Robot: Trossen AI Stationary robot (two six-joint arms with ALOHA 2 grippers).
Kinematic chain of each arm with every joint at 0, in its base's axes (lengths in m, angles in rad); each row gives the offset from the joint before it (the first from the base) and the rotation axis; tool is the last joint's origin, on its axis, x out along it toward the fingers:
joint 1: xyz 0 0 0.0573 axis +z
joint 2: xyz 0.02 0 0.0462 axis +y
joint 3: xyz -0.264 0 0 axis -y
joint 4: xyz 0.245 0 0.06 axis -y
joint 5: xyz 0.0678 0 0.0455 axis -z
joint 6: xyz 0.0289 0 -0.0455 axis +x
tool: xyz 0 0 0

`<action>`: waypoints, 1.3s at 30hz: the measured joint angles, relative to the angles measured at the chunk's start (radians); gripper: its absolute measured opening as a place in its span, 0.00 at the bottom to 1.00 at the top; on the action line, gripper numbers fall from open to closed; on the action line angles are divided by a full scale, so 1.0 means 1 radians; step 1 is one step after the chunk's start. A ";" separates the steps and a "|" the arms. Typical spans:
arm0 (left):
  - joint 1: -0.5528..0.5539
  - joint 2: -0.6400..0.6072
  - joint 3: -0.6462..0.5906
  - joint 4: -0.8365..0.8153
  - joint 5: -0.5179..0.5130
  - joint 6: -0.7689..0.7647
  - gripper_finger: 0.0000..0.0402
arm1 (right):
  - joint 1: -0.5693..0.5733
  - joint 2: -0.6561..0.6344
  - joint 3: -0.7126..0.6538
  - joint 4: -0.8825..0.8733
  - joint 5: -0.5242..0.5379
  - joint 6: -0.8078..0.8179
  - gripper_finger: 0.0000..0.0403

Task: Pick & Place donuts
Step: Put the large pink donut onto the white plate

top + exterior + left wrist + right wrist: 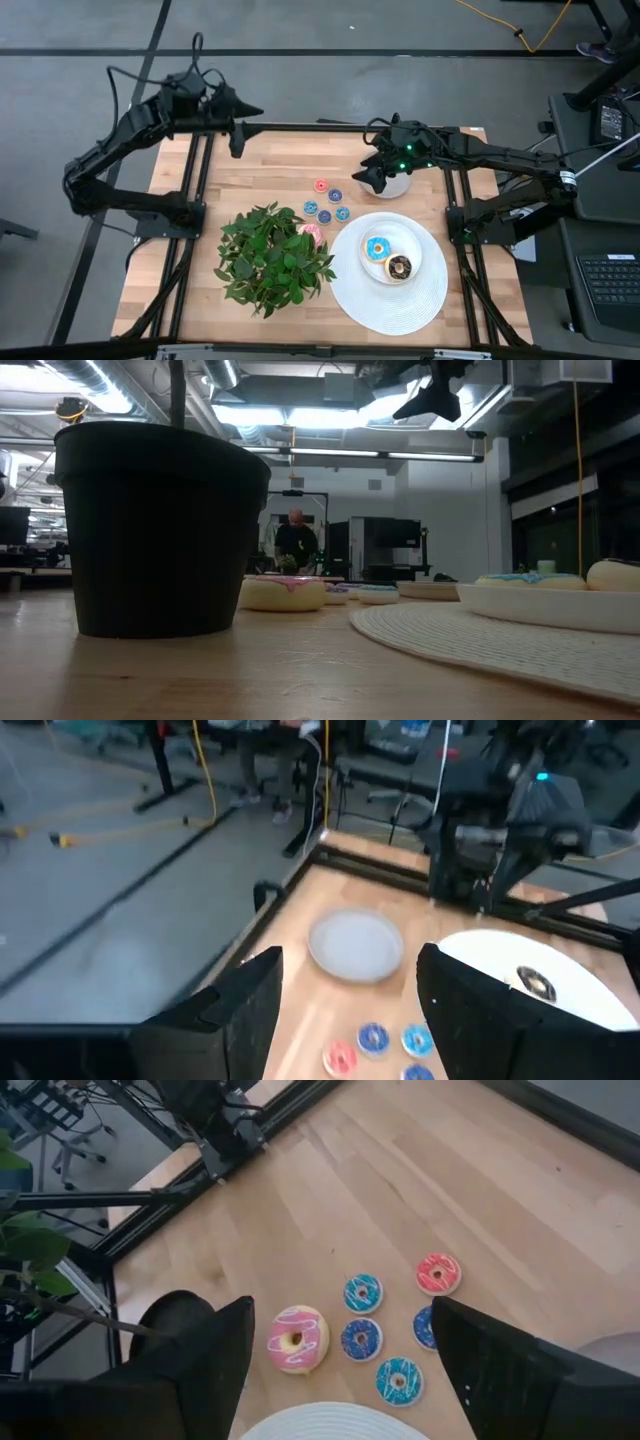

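The right hand (372,176) hovers released over the grey dish (392,184) — next it should drop squarely over the pink donut (297,1339), which lies on the worktop (270,160) beside the plant pot (160,525) — then clench gently.

high: straight down, whole table (270,160) | low: table-level, near pot (160,530) | wrists: angled down, sharing small donuts (362,1293)

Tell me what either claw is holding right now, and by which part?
Nothing is held. The left claw and right claw are both open and empty; the pink donut lies free on the table.
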 joint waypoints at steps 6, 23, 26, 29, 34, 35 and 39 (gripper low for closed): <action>0.001 -0.093 -0.185 0.032 -0.005 -0.121 0.56 | 0.000 0.000 0.000 0.046 0.007 0.000 0.75; 0.001 -0.156 -0.573 0.213 0.094 -0.434 0.56 | 0.000 0.000 0.000 0.156 0.008 0.005 0.75; 0.001 -0.156 -0.631 0.258 0.124 -0.508 0.56 | 0.000 0.000 0.000 0.156 0.008 0.029 0.75; -0.004 -0.155 -0.684 0.289 0.128 -0.589 0.56 | 0.000 0.000 0.000 0.156 0.009 0.057 0.75; -0.029 -0.144 -0.758 0.338 0.134 -0.729 0.56 | 0.000 0.000 0.000 0.155 0.010 0.042 0.75; -0.037 -0.139 -0.769 0.345 0.134 -0.754 0.56 | 0.000 0.000 0.000 0.155 0.010 0.037 0.75; -0.079 -0.100 -0.787 0.338 0.134 -0.806 0.56 | 0.000 0.000 0.000 0.155 0.008 0.022 0.75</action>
